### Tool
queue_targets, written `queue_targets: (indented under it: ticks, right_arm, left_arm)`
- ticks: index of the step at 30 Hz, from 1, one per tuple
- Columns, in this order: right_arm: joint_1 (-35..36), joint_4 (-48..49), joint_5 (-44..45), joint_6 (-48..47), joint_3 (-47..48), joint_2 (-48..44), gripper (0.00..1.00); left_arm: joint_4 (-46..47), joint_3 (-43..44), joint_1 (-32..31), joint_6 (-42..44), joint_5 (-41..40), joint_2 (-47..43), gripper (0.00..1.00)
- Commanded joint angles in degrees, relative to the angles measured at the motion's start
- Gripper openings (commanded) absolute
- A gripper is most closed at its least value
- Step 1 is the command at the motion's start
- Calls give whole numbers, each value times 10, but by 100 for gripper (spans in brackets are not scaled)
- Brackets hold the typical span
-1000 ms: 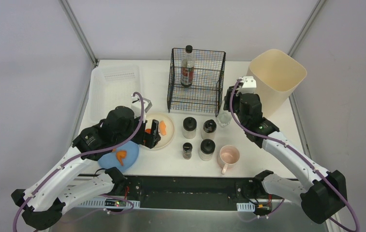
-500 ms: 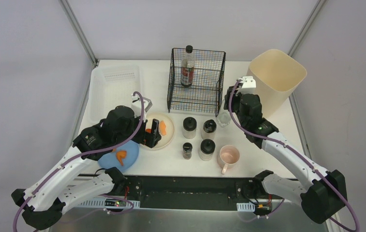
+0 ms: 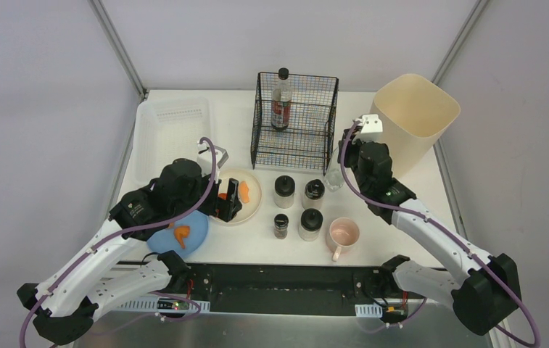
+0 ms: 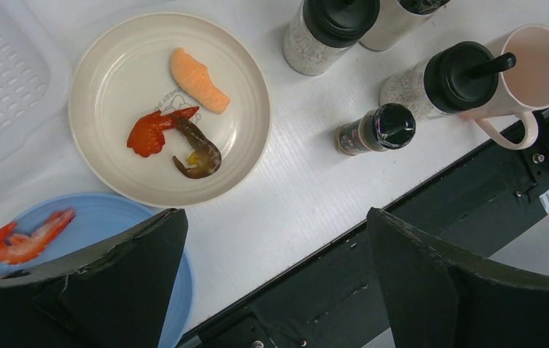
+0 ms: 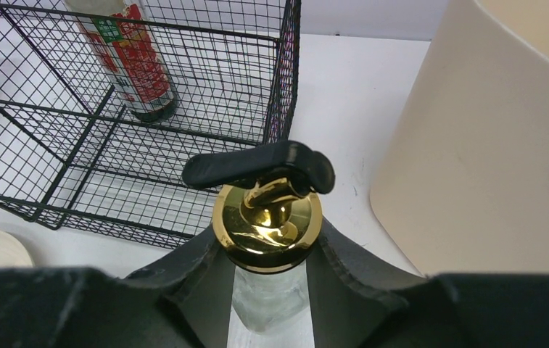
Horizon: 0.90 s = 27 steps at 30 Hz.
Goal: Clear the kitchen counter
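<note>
Fingers (image 5: 188,279) seemingly pinch dispenser (image 5: 267,221), its base visible.

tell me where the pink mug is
In the top view the pink mug stands on the counter near its front edge, right of centre, just right of a black-lidded jar.

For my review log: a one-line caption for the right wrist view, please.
Right gripper clasps a gold-capped glass bottle in front of a black wire basket and a cream bin.
</note>
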Motion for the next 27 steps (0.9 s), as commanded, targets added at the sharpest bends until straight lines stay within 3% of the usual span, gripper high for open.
queue_targets:
  ticks: [1,3,4,16,27]
  right_arm:
    - [5,16,7,1,-5,-9,14]
    - [8,12,14,-2,-1,-11,1]
    - [8,12,20,-4,2,-14,0]
    - [27,-43,71,-30,103,-50,0]
    - [33,-113,94,-62,268,-22,0]
  left_arm:
    - [16,-4,0,-4,6,-1,100]
    - [15,-4,0,-3,6,-1,100]
    - [16,-4,0,-4,5,-2,100]
    - [15,-4,0,-4,9,-11,100]
    - [15,-3,0,-5,11,-11,100]
